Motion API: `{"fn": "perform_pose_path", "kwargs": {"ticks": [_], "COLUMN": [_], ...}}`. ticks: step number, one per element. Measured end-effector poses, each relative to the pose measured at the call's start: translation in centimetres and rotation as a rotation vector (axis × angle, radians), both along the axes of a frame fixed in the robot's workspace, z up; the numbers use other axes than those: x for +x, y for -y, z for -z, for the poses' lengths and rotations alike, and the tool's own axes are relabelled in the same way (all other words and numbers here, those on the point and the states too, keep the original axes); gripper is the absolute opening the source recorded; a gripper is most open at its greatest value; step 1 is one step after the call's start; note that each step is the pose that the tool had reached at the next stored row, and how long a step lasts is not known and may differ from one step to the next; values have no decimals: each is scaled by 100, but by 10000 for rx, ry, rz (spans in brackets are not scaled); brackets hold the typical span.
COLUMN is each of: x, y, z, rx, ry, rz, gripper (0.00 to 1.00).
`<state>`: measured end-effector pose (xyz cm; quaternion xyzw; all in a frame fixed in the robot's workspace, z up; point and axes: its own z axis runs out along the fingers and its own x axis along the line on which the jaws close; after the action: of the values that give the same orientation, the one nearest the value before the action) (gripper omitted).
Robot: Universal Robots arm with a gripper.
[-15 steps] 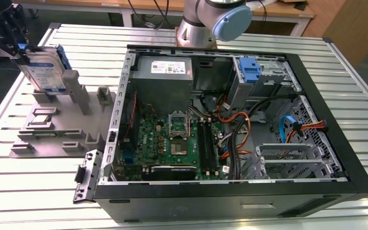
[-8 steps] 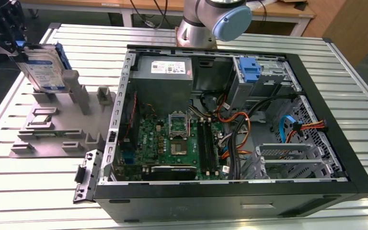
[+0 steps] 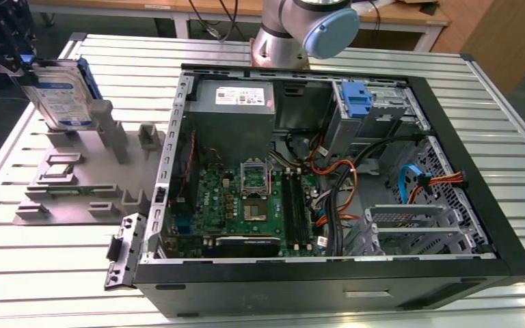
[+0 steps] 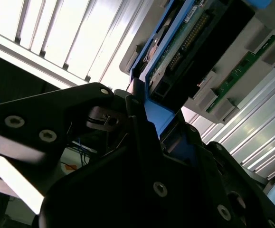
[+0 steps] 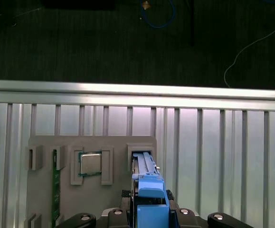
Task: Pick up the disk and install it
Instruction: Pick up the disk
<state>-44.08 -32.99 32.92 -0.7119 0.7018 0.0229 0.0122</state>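
The disk (image 3: 62, 96) stands on edge at the exterior view's far left, its blue-and-white label facing the camera and a blue rail along its side. Its lower end is at a slot of the grey holder (image 3: 107, 178); I cannot tell whether it rests in the slot or hangs just above. My black gripper (image 3: 25, 63) grips the disk's upper end and is shut on it. In the first wrist view the disk's blue rail (image 5: 149, 190) runs from between my fingers down to the holder's slot. In the second wrist view the disk (image 4: 189, 47) shows its circuit-board side beyond my gripper (image 4: 156, 118).
The holder (image 5: 113, 190) also carries a processor chip (image 3: 59, 169) and a green memory stick (image 3: 66, 190). The open computer case (image 3: 335, 277) fills the middle and right, with a grey power supply (image 3: 235, 96) and a blue bracket (image 3: 358, 99) on its drive cage. The arm's base (image 3: 290, 34) stands behind it.
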Motion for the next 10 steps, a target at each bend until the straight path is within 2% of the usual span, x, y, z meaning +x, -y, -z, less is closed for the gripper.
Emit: {"fn": "perform_pose_path", "kwargs": {"ticks": [10], "x": [0], "y": [0], "z": [-85], "rx": [-1], "ry": [-1], "rz": [0], "gripper": [36]}}
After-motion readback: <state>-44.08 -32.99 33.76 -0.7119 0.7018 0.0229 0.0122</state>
